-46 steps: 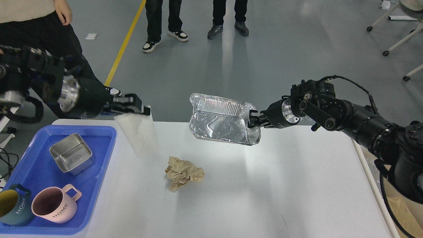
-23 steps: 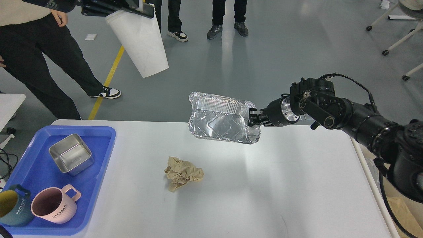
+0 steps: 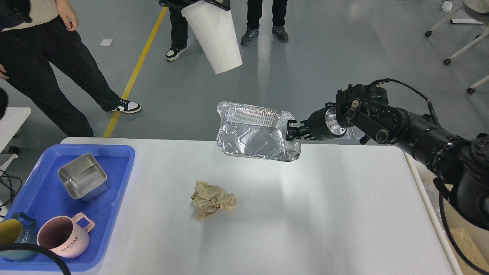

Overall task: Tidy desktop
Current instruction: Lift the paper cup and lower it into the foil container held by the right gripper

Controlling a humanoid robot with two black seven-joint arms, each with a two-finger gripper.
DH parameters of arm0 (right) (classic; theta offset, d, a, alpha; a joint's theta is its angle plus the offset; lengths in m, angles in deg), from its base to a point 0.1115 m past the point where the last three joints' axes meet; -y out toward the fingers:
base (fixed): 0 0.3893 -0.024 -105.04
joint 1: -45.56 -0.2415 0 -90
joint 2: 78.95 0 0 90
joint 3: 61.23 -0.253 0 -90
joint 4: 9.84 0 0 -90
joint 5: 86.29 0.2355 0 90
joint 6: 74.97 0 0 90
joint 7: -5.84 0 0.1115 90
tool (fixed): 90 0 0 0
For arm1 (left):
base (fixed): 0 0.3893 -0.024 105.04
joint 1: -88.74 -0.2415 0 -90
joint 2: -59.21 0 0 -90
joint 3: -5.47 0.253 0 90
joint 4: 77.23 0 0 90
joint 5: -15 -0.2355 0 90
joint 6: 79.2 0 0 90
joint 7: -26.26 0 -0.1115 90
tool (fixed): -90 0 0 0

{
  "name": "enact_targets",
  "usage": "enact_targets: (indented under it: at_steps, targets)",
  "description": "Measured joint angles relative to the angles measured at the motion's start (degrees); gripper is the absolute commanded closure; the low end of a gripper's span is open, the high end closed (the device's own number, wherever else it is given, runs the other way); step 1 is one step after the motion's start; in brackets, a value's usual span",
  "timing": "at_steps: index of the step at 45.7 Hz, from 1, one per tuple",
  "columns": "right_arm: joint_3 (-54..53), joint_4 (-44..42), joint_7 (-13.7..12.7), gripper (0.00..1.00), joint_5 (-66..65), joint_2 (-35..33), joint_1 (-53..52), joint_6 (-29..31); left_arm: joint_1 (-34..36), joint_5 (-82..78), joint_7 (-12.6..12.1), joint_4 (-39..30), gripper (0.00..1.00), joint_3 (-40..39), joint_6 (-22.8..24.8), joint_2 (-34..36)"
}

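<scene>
The counter [image 3: 305, 214] is the wide white-grey top filling the lower part of the head view, and everything else can be placed against it. Above its far edge, near the middle, the right tool [image 3: 291, 132] is clamped on the right-hand rim of a foil tray [image 3: 252, 135], which hangs clear of the counter, tilted so its open side faces the camera. Far above the counter's far edge, at the top of the view, a white paper cup [image 3: 214, 36] hangs mouth up and slanted from the left tool [image 3: 198, 3]; only a dark sliver of that tool shows at the frame's edge, so whether its fingers are pressed on the cup's rim cannot be told. On the counter itself, left of centre, lies a crumpled paper ball [image 3: 212, 199], and at its left end sits a blue tray [image 3: 114, 214] holding a steel square tin [image 3: 83, 181], a pink mug [image 3: 61, 240] and a dark teal mug [image 3: 13, 238]. The foil tray looks very light and thin, likely to crease under a hard pinch, so the rolled rim is the sound place to hold. The paper ball should be soft and weightless, best pinched across its bulk from above.
</scene>
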Motion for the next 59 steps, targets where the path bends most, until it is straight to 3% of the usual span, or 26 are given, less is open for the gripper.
enact_targets:
  at_steps: [10,21,34,43,53,54,57,59]
  targets:
    - [-0.03,0.08,-0.08,1.00,0.00,0.07,-0.40,0.08,-7.55,-14.84,3.05,1.62,1.00,-0.40,0.00,-9.49]
    - [-0.03,0.18,-0.09,1.00,0.00,-0.09,-0.41,0.09,-13.89,-25.77,8.93,2.54,1.00,2.68,-0.45,-15.11]
    - [-0.03,0.26,-0.08,1.00,0.00,-0.29,-0.41,0.16,-14.72,-26.41,15.60,9.10,1.00,13.69,-15.65,-19.36]
    - [-0.03,0.28,-0.01,1.00,0.00,-0.28,-0.33,0.17,-14.71,-25.97,16.73,11.53,1.00,15.40,-21.41,-21.51]
    - [-0.03,0.28,-0.05,1.00,0.00,-0.21,-0.31,0.12,-14.83,-25.57,17.13,12.12,0.73,15.61,-23.44,-22.36]
    - [-0.03,0.28,-0.05,1.00,0.00,-0.21,-0.31,0.11,-14.84,-25.56,17.37,12.14,0.64,15.61,-23.53,-22.36]
    - [-0.03,0.28,-0.05,1.00,0.00,-0.21,-0.30,0.10,-14.85,-25.51,17.90,12.22,0.24,15.63,-23.69,-22.37]
    - [-0.03,0.27,-0.06,1.00,0.00,-0.21,-0.28,0.10,-14.85,-25.48,18.15,12.28,0.16,15.63,-23.82,-22.37]
